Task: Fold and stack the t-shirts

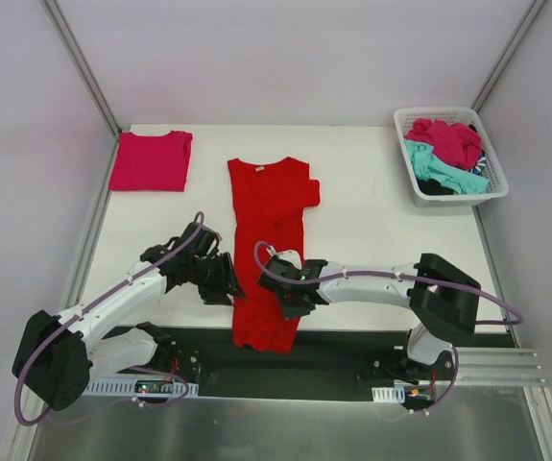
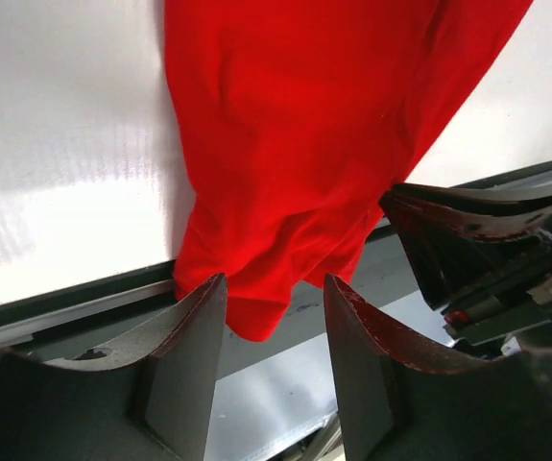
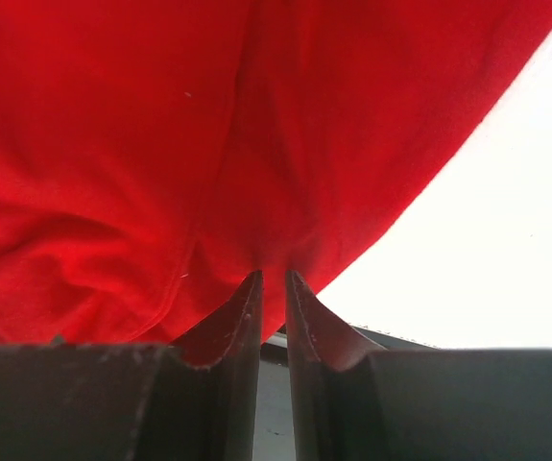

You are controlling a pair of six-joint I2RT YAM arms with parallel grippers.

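A large bright red t-shirt lies folded into a long strip down the middle of the white table, and its hem hangs over the near edge. My right gripper sits on the strip's right side near that edge. In the right wrist view my right gripper has its jaws nearly together, with the red t-shirt just beyond its tips. My left gripper is at the strip's left edge. In the left wrist view my left gripper stands open, with the red t-shirt hanging just beyond its tips.
A folded magenta-pink t-shirt lies at the far left corner. A white lattice basket at the far right holds a magenta shirt, a teal one and dark cloth. A black rail runs along the table's near edge.
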